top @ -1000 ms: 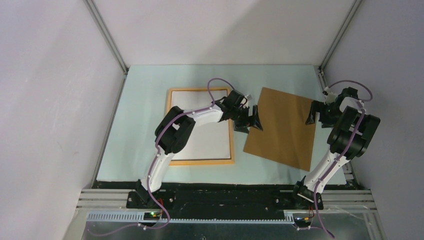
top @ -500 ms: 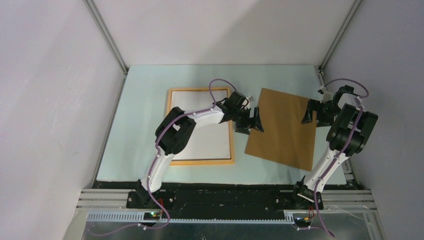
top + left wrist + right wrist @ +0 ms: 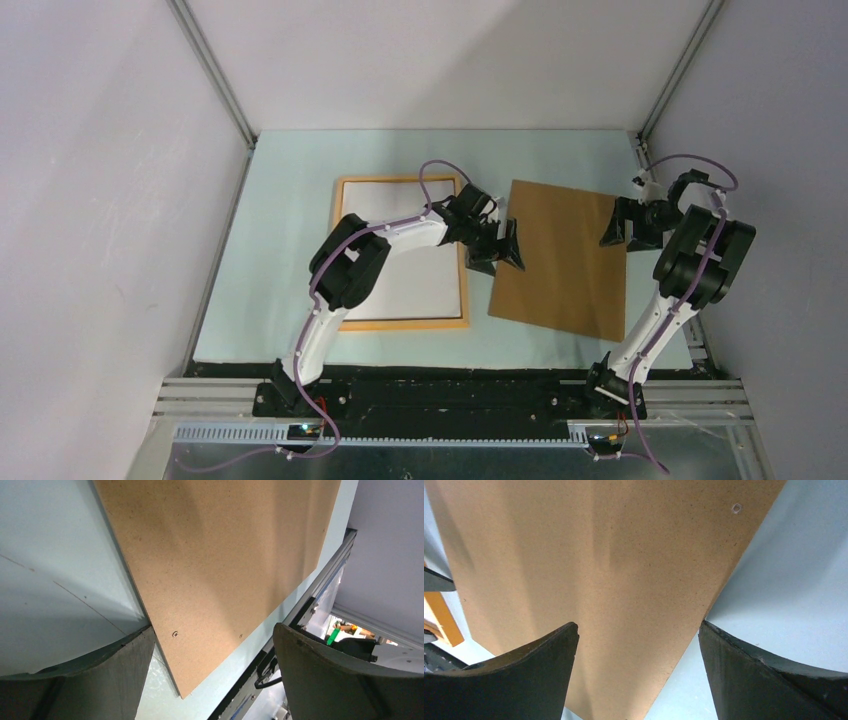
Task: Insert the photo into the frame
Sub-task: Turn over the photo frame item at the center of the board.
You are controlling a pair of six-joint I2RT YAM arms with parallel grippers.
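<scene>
With the left claw (image 3: pixel 497 250) and right claw (image 3: pixel 622 230) both spread astride opposite edges of the board (image 3: pixel 565 260), uneven closing may skew or drop it onto the frame (image 3: pixel 400 323) just behind the left claw, which holds what seems to be the photo (image 3: pixel 425 285), white side up.

One frame (image 3: pixel 420 323), one white sheet (image 3: pixel 420 285), one brown board (image 3: pixel 560 270), one left pincer (image 3: pixel 497 247), one right pincer (image 3: pixel 620 225).

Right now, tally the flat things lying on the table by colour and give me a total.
Orange: 1, the frame
White: 1, the panel lying inside the frame
Brown: 1, the backing board
Total: 3
</scene>
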